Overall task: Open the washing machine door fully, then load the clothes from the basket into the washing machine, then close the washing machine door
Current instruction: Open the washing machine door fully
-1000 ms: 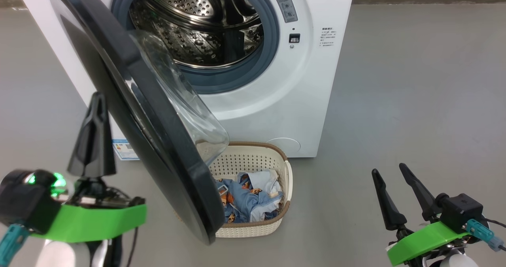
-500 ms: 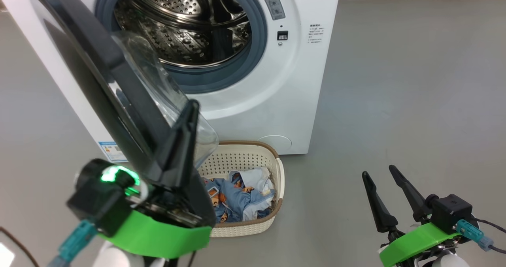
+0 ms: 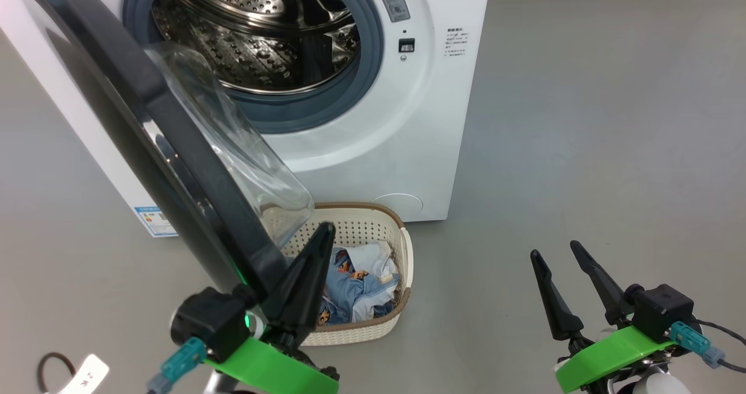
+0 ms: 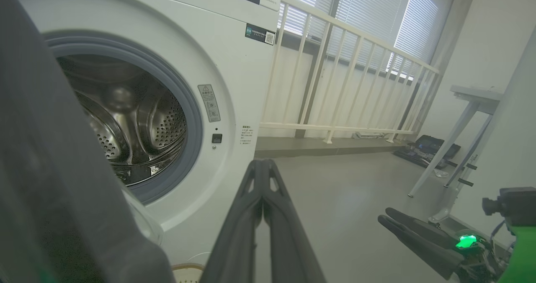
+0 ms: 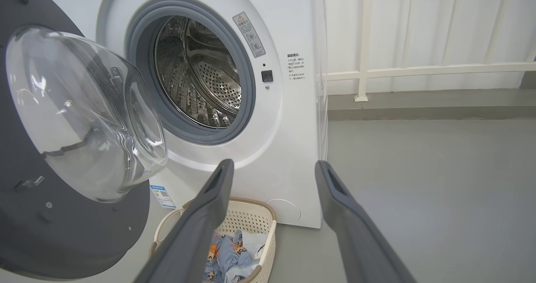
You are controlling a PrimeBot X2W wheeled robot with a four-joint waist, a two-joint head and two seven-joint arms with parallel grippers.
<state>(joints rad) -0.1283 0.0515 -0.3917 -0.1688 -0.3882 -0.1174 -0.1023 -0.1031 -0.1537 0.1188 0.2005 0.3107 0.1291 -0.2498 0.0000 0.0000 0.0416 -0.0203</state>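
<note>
Head view: left claw point(image 3: 325, 231) pinched, tilted beside door point(image 3: 140, 85); right claw point(image 3: 553, 249) spread.

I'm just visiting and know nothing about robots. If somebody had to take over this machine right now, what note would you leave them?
Grippers: left gripper shut, empty, beside the free edge of the washing machine door, on its inner side; contact unclear. The right gripper is open, empty, over the floor to the right of the basket.
Things: the door is swung out wide, overlapping the basket in the head view. The clothes lie in the basket, in front of the washing machine; the drum looks empty.
Done: door opened, perhaps not fully.
Left: widen it if needed, load the clothes, close the door.
</note>
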